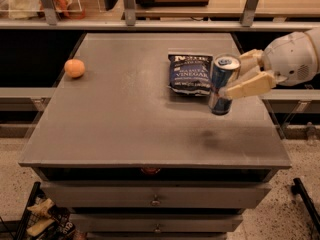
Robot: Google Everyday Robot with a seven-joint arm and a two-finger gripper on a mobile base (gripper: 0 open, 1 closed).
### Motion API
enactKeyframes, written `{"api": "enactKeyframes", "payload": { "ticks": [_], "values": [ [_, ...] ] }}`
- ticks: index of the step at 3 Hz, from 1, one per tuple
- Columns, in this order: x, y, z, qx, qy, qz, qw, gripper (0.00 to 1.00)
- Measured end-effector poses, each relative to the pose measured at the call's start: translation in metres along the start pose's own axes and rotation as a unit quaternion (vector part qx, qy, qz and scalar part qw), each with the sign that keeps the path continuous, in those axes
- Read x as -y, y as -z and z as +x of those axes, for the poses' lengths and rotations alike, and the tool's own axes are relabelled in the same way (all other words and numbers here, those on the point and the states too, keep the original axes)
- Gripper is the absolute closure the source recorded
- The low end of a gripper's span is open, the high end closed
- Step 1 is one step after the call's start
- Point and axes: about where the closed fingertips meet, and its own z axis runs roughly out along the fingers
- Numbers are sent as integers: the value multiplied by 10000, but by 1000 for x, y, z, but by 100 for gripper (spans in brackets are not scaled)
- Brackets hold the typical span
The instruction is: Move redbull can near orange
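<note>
Gripper (pixel 234 77), at the table's right side, is clenched on the redbull can (pixel 223 81), which appears to be held clear of the table (pixel 125 129), slightly tilted, just beside the chip bag (pixel 189 73). The orange (pixel 74 68) sits well apart, near the left edge. Assessment: the grasp is made and the carry is in hand; the next move calls for a leftward traverse past the bag and an upright set-down near the orange without knocking it.

So the gripper (pixel 234 76) is at the desk's (pixel 125 134) right side, fingers (pixel 248 86) wrapped round the redbull can (pixel 222 84). Just left of it the chip bag (pixel 190 74) is in the way; past that, open desk to the orange (pixel 74 68).
</note>
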Motion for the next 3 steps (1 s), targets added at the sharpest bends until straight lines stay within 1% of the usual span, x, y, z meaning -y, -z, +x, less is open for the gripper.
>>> {"api": "enactKeyframes", "payload": {
  "ticks": [1, 2, 3],
  "values": [
    [3, 4, -6, 19, 70, 69, 9999, 100],
    [5, 1, 2, 159, -97, 41, 9998, 100],
    [20, -24, -6, 266, -77, -352, 9990, 100]
  ]
}}
